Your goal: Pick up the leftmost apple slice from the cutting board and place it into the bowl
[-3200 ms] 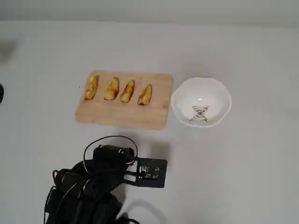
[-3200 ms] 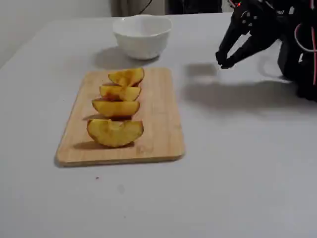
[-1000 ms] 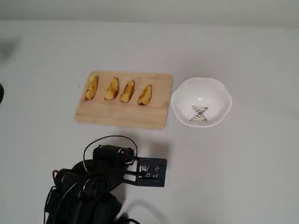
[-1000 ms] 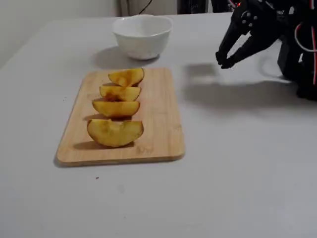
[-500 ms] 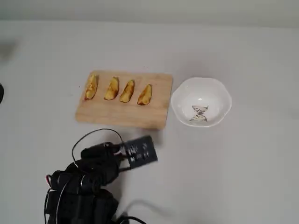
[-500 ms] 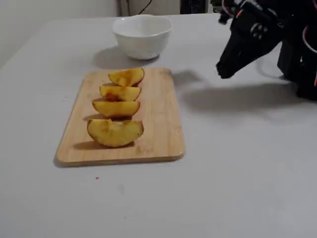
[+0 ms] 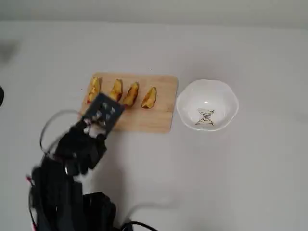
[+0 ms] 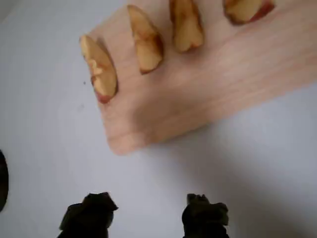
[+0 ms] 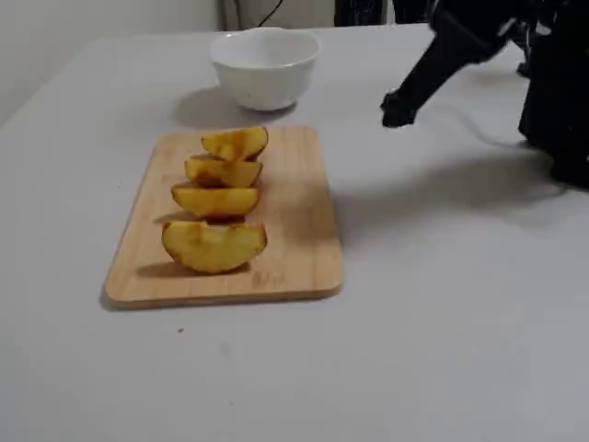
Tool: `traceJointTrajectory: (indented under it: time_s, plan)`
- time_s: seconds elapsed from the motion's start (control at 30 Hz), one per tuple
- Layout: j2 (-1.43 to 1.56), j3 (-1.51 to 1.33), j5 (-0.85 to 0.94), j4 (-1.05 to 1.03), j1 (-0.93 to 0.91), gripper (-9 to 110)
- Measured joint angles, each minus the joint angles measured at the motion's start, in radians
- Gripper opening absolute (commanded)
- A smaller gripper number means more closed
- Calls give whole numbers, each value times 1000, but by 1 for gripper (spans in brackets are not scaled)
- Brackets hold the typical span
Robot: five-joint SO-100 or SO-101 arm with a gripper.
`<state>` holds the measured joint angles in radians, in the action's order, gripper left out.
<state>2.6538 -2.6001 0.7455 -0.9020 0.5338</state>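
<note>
Several apple slices lie in a row on the cutting board [image 7: 155, 119]. The leftmost apple slice in the overhead view [image 7: 93, 90] lies near the board's left end. It shows at upper left in the wrist view [image 8: 100, 68] and nearest the camera in the fixed view [image 9: 213, 247]. My gripper [image 8: 148, 218] is open and empty, its two dark fingertips [image 8: 91, 213] spread over bare table just short of the board's corner [image 8: 129, 141]. In the fixed view the gripper [image 9: 398, 109] hangs above the table to the right of the board [image 9: 299, 239]. The white bowl [image 7: 230, 98] stands right of the board and holds nothing.
The arm's black base [image 7: 72, 202] and a looping cable [image 7: 48, 127] fill the lower left of the overhead view. A dark object [image 7: 1, 96] sits at the left edge. The bowl [image 9: 264, 74] stands beyond the board in the fixed view.
</note>
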Motion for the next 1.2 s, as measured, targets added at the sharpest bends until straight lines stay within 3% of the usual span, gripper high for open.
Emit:
traceJointTrajectory:
  time_s: [0.37, 0.63, 1.2]
  plan:
    - [-621, 465, 98, 51, 34, 28]
    - [-916, 736, 58, 91, 34, 28]
    - [-1195, 787, -110, 322, 40, 24]
